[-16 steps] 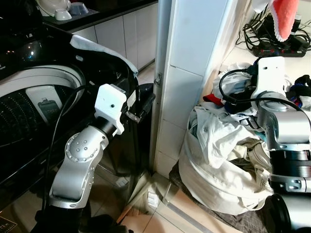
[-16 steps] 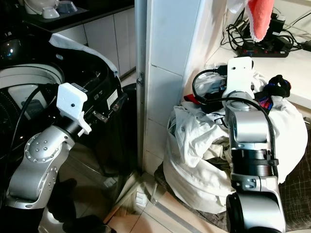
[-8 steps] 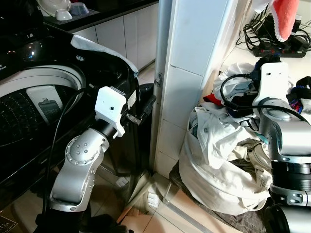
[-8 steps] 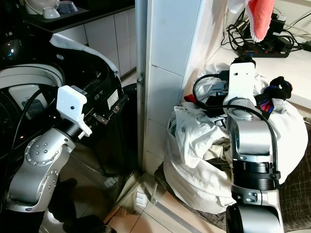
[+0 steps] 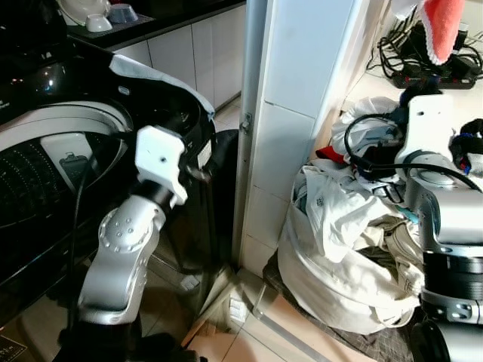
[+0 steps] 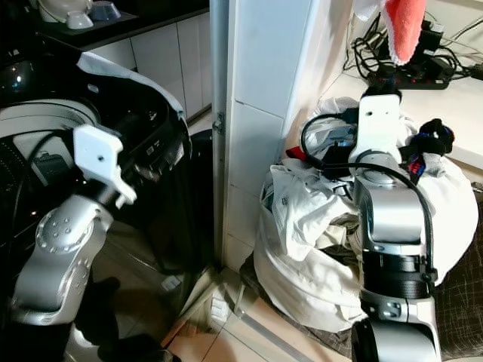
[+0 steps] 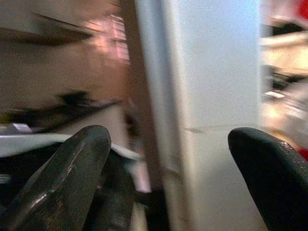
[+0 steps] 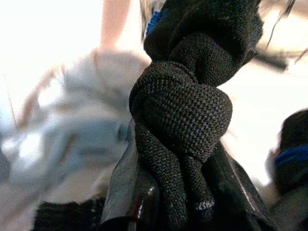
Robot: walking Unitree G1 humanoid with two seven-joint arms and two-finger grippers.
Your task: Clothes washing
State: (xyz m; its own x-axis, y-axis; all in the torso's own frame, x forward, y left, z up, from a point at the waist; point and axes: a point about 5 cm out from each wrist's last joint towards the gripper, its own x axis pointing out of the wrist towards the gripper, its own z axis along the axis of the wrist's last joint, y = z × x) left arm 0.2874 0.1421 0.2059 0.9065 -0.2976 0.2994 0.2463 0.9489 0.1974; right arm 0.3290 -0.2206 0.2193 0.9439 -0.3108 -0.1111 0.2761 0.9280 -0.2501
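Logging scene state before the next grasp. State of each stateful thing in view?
washing machine: lid up, drum exposed
left gripper: open, holding nothing, beside the washer
right gripper: shut on black knitted garment
black knitted garment: knotted, pinched between the fingers
white laundry bag: open, stuffed, clothes spilling over the top
power strip: cables plugged in

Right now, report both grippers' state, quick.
Left gripper: open, fingers apart, holding nothing, beside the washing machine.
Right gripper: shut on a knotted black garment, above the laundry bag.
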